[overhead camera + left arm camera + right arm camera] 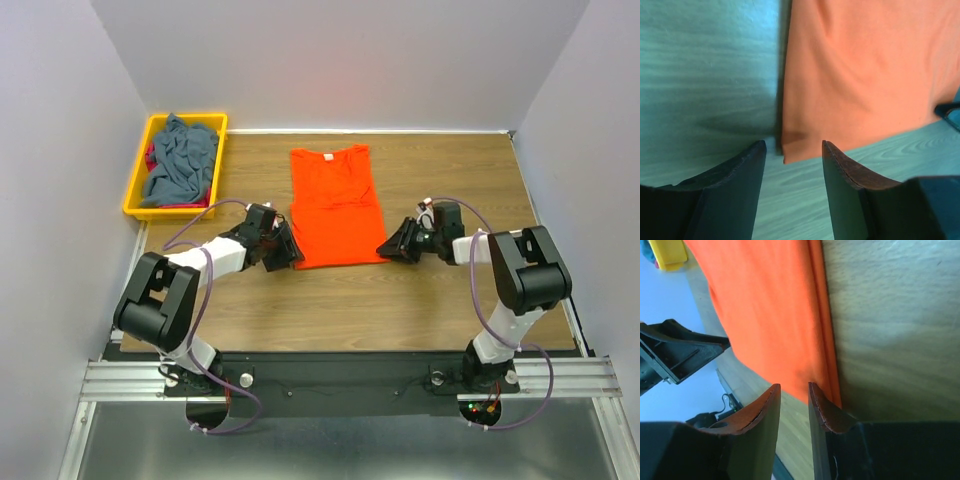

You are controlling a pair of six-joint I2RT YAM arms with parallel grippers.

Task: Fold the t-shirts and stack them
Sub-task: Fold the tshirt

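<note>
The bright orange t-shirt (pixel 336 205) lies flat on the wooden table, sides folded in, neck at the far end. My left gripper (pixel 291 251) is open just before its near left corner (pixel 790 145), with table showing between the jaws. My right gripper (pixel 385 247) is mostly shut at the near right corner (pixel 805 385); the folded edge runs past its right finger. A slate grey-blue t-shirt (pixel 182 160) lies crumpled in the yellow bin (pixel 138 186), with red cloth (pixel 151 158) peeking out beneath it.
The yellow bin stands at the far left of the table. The left gripper's body (pixel 670 350) shows in the right wrist view. White walls close in the table on three sides.
</note>
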